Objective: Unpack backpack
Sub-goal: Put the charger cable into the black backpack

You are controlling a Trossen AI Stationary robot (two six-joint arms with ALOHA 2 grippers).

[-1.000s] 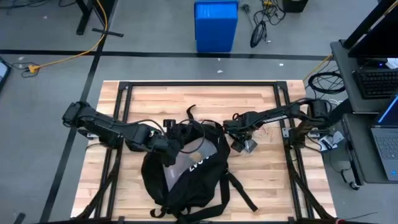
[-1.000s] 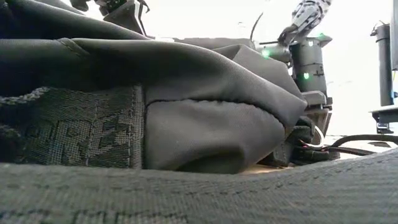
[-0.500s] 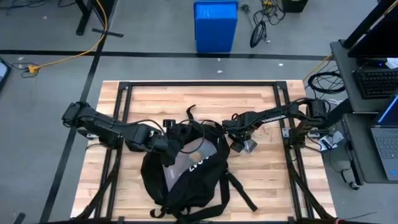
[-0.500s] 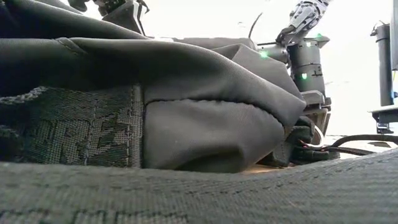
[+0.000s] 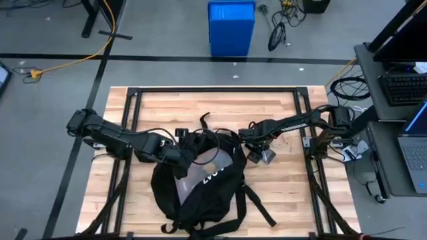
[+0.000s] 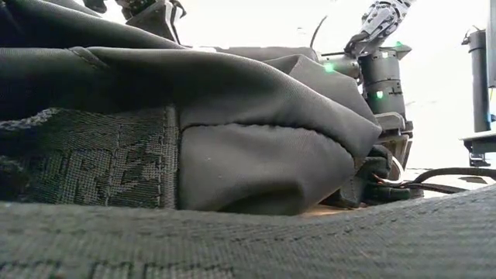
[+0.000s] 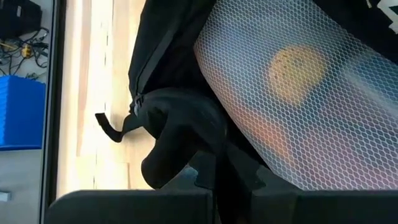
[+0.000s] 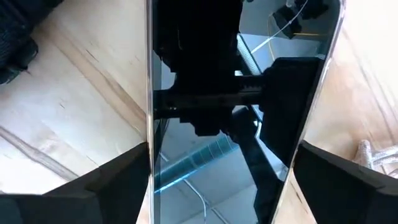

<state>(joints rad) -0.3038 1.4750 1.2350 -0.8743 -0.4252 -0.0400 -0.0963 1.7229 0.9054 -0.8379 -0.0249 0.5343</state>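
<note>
The black backpack (image 5: 200,183) lies flat on the near middle of the wooden table and fills the low view (image 6: 232,101). Its white mesh pocket (image 7: 298,81) shows a yellow thing (image 7: 297,67) inside. My left gripper (image 5: 181,160) is at the backpack's far left corner, shut on black fabric. My right gripper (image 5: 257,155) is just right of the backpack's far end, shut on a flat, glossy, dark slab (image 8: 236,93) that looks small and grey from above (image 5: 265,157). My left gripper pinches a bunched fold of the backpack's black fabric (image 7: 186,134) between its two fingers, beside the mesh pocket, coming from the table's left. The rest of the backpack lies on the table. My right gripper has the glossy slab between its two fingers (image 8: 118,180), one on each long edge (image 8: 151,124). The slab's mirror-like face is turned toward the wrist camera. Whether it is clear of the table I cannot tell.
A black metal frame (image 5: 213,91) runs around the tabletop. Bare wood (image 5: 220,113) lies free on the far half. The backpack's straps (image 5: 257,207) trail toward the near right. A blue bin (image 5: 231,27) stands on the floor beyond the table, and a desk with a laptop (image 5: 413,150) stands to the right.
</note>
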